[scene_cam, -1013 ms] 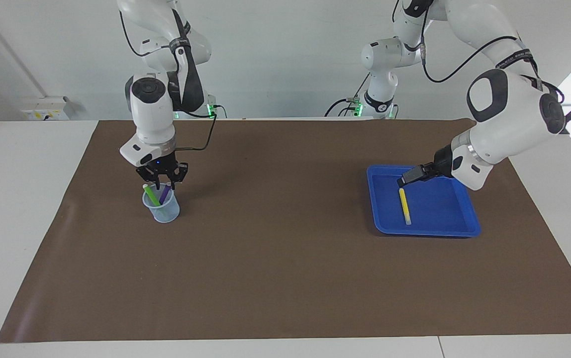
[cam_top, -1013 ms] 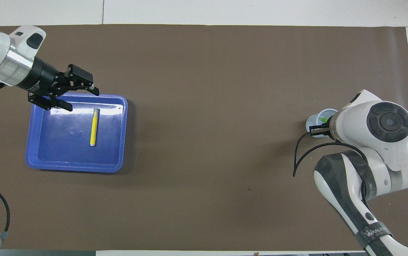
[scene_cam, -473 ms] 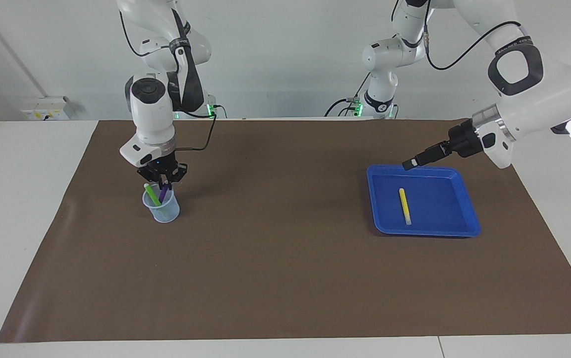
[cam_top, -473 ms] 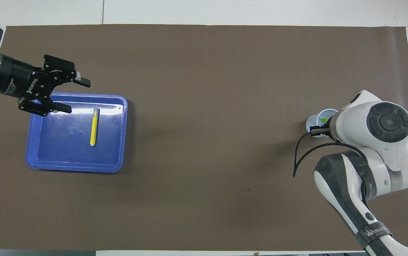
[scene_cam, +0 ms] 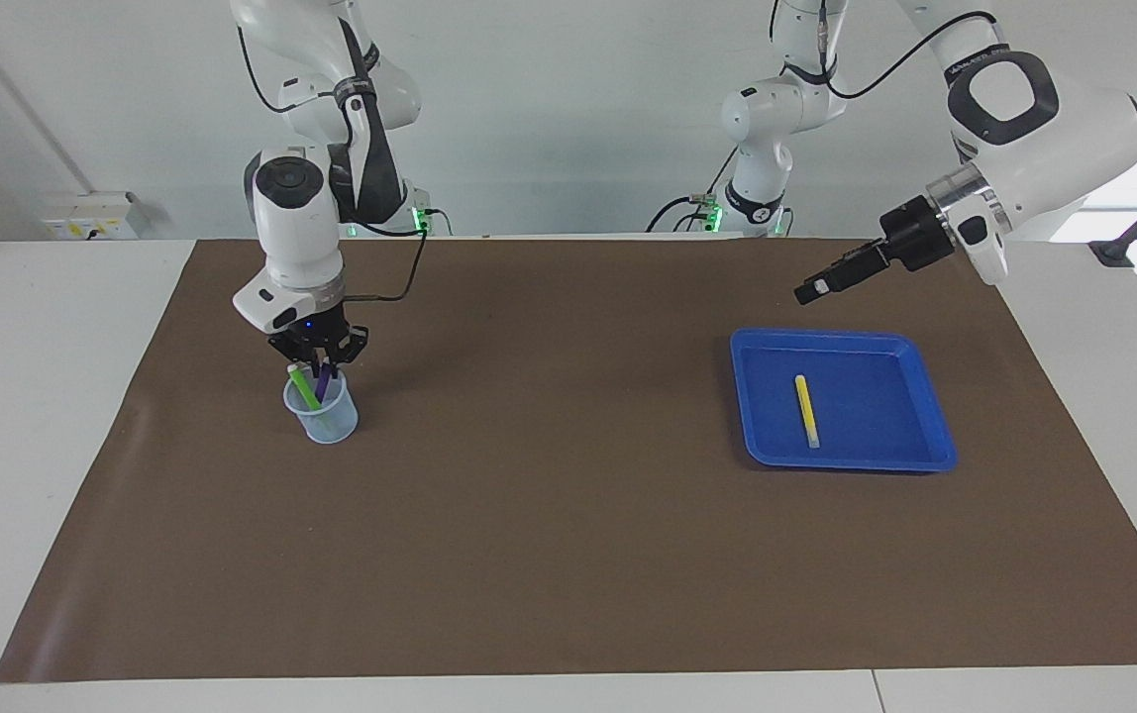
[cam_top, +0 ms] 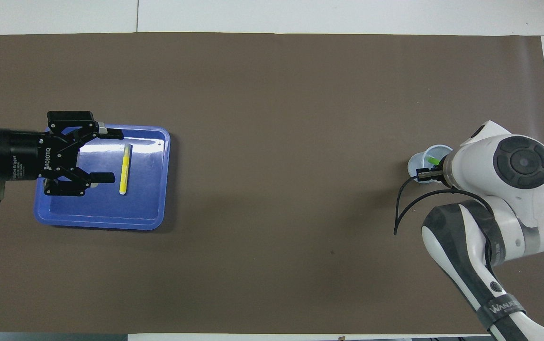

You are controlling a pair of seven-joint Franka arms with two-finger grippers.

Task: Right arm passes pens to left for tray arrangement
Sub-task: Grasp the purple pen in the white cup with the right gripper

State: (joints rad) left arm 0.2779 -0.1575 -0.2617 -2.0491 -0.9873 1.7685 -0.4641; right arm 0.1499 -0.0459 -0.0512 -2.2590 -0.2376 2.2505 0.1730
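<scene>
The yellow pen [scene_cam: 806,409] [cam_top: 124,169] lies flat in the blue tray [scene_cam: 880,421] [cam_top: 149,208]. My left gripper [scene_cam: 806,294] [cam_top: 111,156] hangs open and empty, well up over the tray. The green pen [scene_cam: 304,389] [cam_top: 432,161] and the purple pen [scene_cam: 325,382] stand in a small pale cup [scene_cam: 327,418] [cam_top: 418,164] toward the right arm's end. My right gripper [scene_cam: 318,364] points straight down into the cup's mouth, still part open around the purple pen's top end. In the overhead view the right wrist hides its fingers.
A brown mat [scene_cam: 549,515] covers the table between cup and tray. A black cable [cam_top: 402,208] loops off the right wrist beside the cup. White table shows around the mat's edges.
The left gripper rose higher over the tray, still open. The right gripper's fingers drew together around the purple pen's top.
</scene>
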